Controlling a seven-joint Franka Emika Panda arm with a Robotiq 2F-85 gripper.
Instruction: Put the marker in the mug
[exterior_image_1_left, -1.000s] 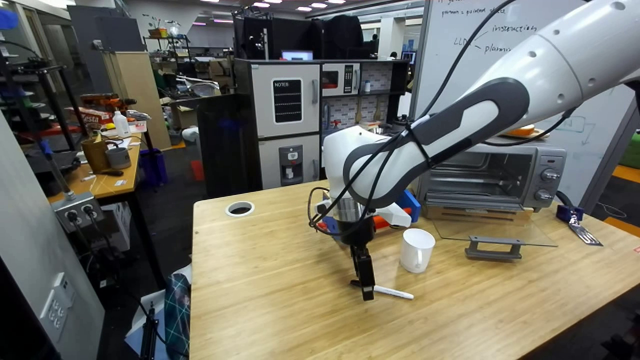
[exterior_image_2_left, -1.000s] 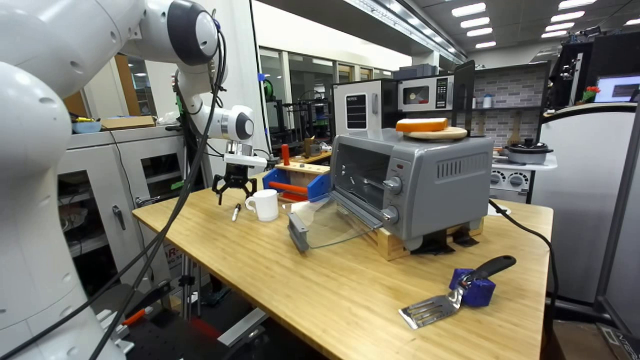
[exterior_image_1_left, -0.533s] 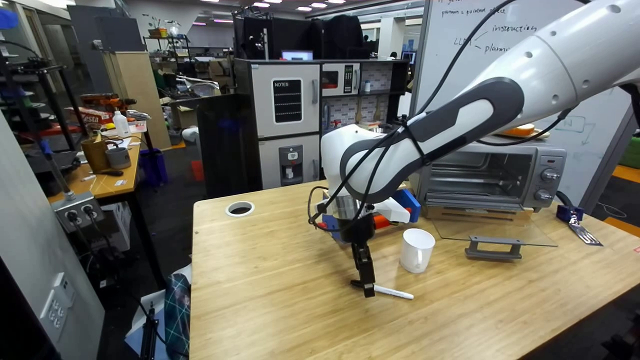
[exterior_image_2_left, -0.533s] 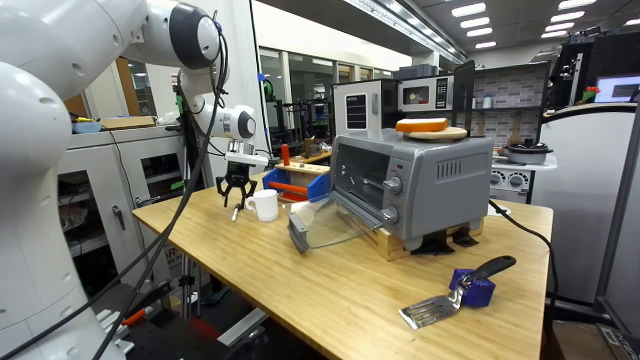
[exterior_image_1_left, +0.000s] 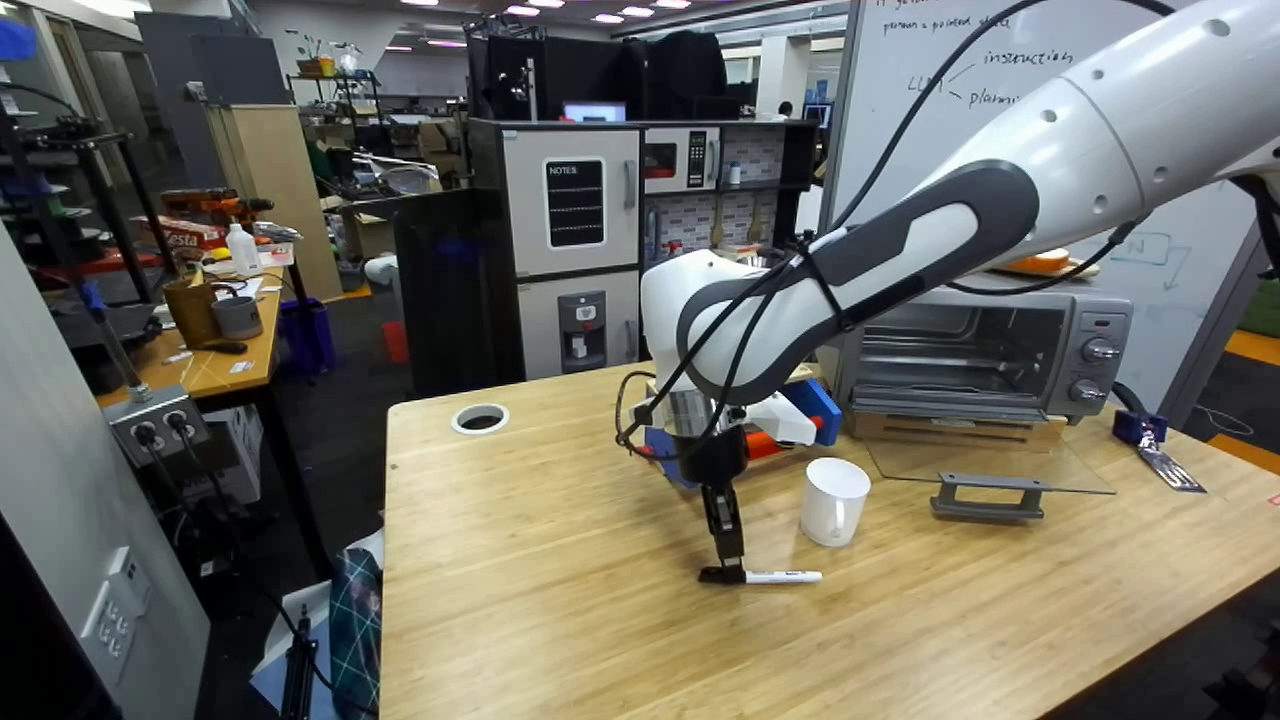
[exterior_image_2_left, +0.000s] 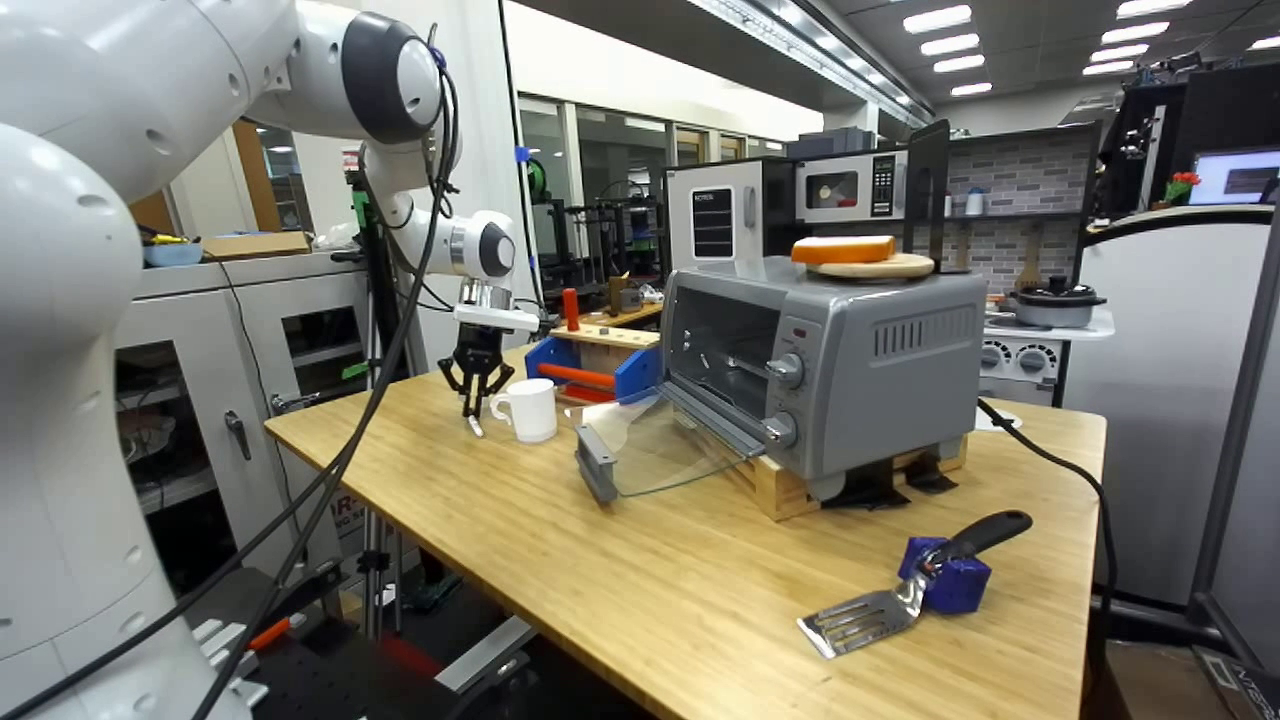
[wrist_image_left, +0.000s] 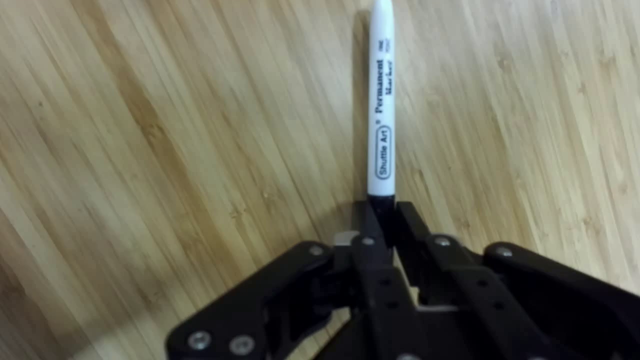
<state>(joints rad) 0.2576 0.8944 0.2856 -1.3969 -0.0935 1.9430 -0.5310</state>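
Low in the wrist view, our black two-fingered tool (wrist_image_left: 384, 212) pinches the slim white marker (wrist_image_left: 381, 115) by its black end. We should lift it above the white cylindrical mug (exterior_image_1_left: 826, 500), right of centre in an exterior view, then turn the white end down.

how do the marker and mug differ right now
The marker is thin and stick-like; the mug is a wider cylinder with a handle. The marker is roughly level, while the mug stands upright. The jaws are closed on the marker's black end; the mug stands clear of them. Both the marker's barrel and the mug are white.
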